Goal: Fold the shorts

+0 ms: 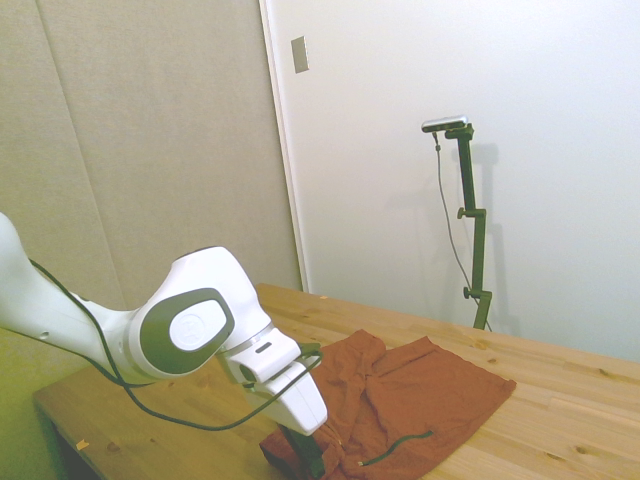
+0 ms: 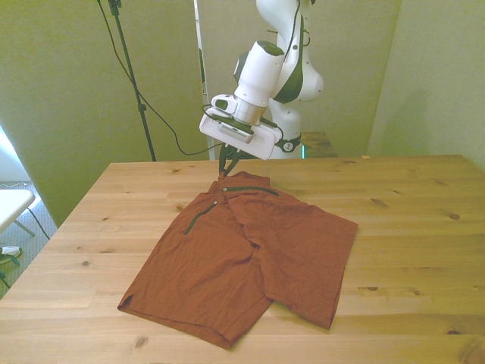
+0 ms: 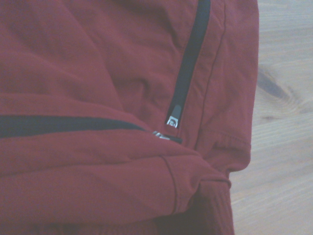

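Note:
The rust-orange shorts (image 2: 250,250) lie spread on the wooden table (image 2: 417,227), legs toward the near edge and waistband toward the far edge. Dark zip lines (image 2: 250,189) run across the upper part. My gripper (image 2: 226,171) is down at the waistband's far corner, its dark fingers closed together on the fabric edge, which rises slightly there. In the side view the shorts (image 1: 420,390) lie beyond the gripper (image 1: 308,462), whose fingertips hold the near cloth edge. The wrist view shows the shorts (image 3: 98,73) close up, with a zip pull (image 3: 172,121) and bunched fabric.
Bare wood (image 1: 560,420) surrounds the shorts on all sides, widest at the front view's right. A black cable (image 1: 200,420) hangs from the arm near the table. A white object (image 2: 11,205) stands off the table at the front view's left.

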Action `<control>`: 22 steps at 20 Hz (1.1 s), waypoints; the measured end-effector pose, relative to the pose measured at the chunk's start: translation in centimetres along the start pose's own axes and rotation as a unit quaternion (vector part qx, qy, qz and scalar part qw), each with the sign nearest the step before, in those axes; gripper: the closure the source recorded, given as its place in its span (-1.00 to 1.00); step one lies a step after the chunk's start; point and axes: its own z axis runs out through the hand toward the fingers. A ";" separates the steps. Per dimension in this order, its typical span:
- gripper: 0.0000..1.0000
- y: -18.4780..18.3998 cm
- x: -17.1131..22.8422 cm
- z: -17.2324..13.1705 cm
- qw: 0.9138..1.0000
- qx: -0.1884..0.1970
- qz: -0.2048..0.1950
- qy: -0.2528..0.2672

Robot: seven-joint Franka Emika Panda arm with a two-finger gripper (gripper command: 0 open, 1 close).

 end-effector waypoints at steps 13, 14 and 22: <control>-1.00 -3.7 1.1 -10.7 0.992 0.043 -0.089 0.084; -1.00 -5.1 -0.5 -12.0 0.988 0.048 -0.113 0.094; -1.00 -14.8 -14.7 -15.3 0.919 0.089 -0.326 0.205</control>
